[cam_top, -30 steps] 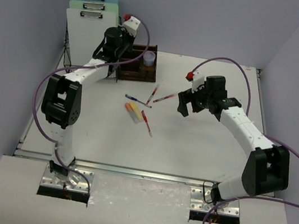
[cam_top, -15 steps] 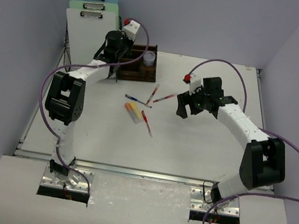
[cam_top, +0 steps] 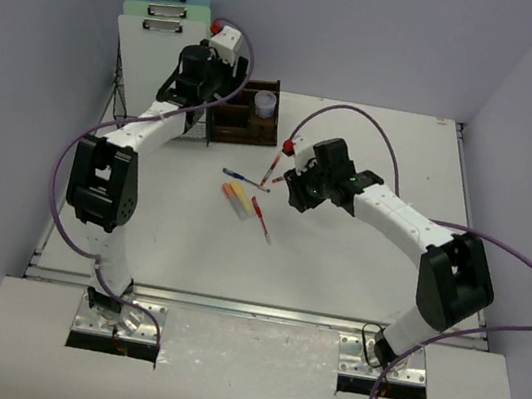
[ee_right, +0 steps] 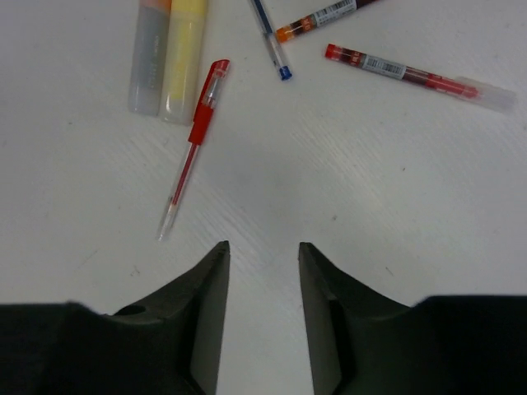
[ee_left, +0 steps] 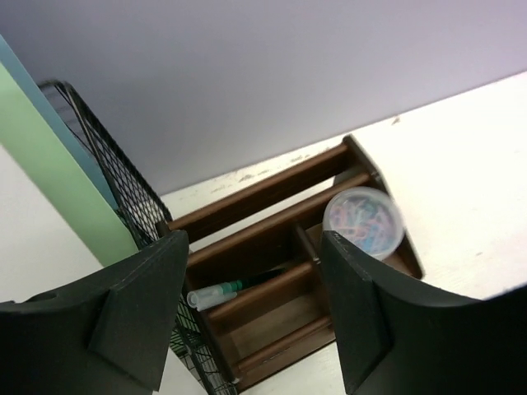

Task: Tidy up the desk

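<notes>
The fingers (ee_left: 140, 304) of your left pincer (ee_left: 253, 245) were matt black plastic. Just beyond them, the tray (ee_left: 272, 193) looked like smooth dark-brown wood with a faint sheen. The rack (ee_left: 123, 177) to their left was thin black wire mesh. The cup (ee_left: 363, 219) past the right finger was clear plastic. Under your right pincer (ee_right: 263, 247), the desk (ee_right: 395, 206) showed matt white, finely grained and lightly speckled. Ahead lay a red pen (ee_right: 191, 144) with a clear glossy barrel and two highlighters (ee_right: 169, 58) in translucent plastic.

Bright, even light on the desk (cam_top: 337, 261) — soft, faint shadows (wrist views blur close up).
</notes>
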You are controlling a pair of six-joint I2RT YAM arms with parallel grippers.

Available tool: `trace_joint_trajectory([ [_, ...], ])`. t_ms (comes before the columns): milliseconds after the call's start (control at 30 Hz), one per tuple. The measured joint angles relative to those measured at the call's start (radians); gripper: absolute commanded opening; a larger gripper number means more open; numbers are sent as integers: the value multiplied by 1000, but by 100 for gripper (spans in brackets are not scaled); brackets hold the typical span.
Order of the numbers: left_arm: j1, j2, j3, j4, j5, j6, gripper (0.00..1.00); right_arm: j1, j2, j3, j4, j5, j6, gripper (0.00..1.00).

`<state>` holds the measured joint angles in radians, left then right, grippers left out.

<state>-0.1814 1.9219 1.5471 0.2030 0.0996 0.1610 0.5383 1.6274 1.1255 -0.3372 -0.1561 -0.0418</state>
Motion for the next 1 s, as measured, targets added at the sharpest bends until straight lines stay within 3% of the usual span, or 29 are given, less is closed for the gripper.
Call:
trace_joint_trajectory([
  [167, 0, -202, -26, -48, 32, -43, 75, 116, 78, 35, -8, 77, 62, 35],
  [433, 0, -531, -225, -61, 43, -42, 76, 235, 291, 157, -77, 230, 131, 34],
  [833, 6, -529, -350, -140, 41, -39, 77, 277, 388, 221, -114, 297, 179, 40],
  [1000, 11, -529, -352, -138, 42, -39, 77, 298, 421, 229, -118, 302, 193, 34],
])
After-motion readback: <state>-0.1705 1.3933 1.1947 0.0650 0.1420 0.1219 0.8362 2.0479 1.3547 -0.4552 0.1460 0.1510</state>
